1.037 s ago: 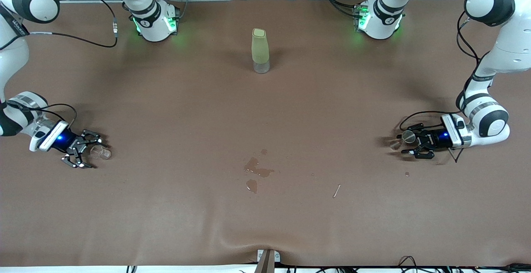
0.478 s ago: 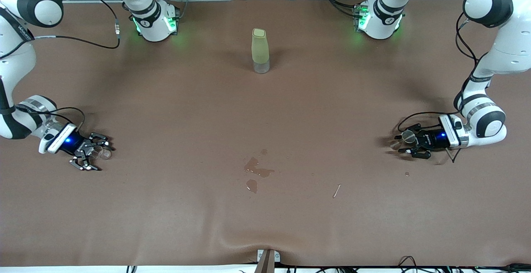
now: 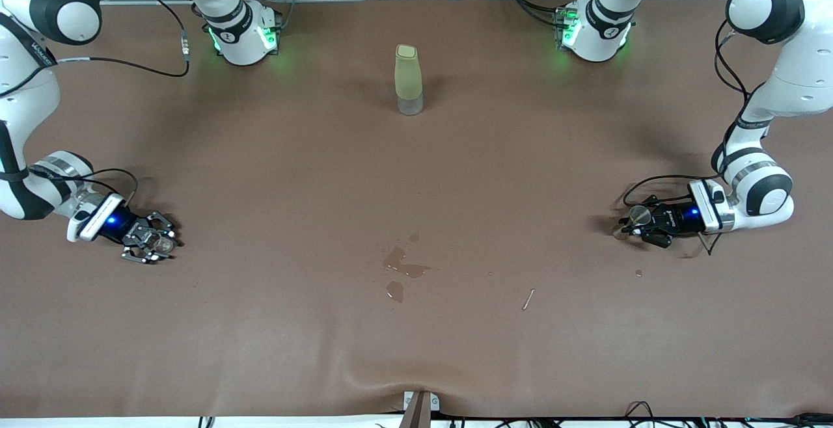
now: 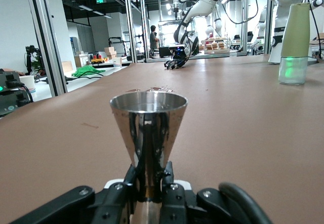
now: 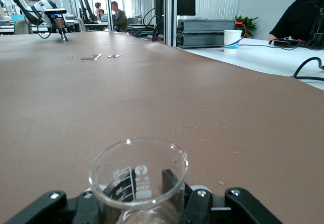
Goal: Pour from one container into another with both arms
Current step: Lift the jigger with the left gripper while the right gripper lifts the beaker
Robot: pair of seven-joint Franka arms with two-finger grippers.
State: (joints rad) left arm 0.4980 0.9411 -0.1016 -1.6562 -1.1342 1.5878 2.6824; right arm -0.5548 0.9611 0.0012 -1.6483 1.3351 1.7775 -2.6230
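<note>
Here, jigger (image 4: 148, 133) in left claw (image 4: 147, 193) — beaker (image 5: 137, 181) in right claw (image 5: 136, 204)

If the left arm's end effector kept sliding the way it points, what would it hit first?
Probably nothing soon. The left end effector, shut on the metal jigger, points along the bare table toward the right end effector at the other end; the green bottle stands off that line.

Jigger (image 3: 636, 214) upright on the worktop (image 3: 416, 324) between the left gripper (image 3: 630, 225) fingers, beaker (image 3: 158, 240) on the worktop inside the right gripper (image 3: 155, 246), bottle (image 3: 409, 80) well apart from both grippers, midway between them toward the bases
</note>
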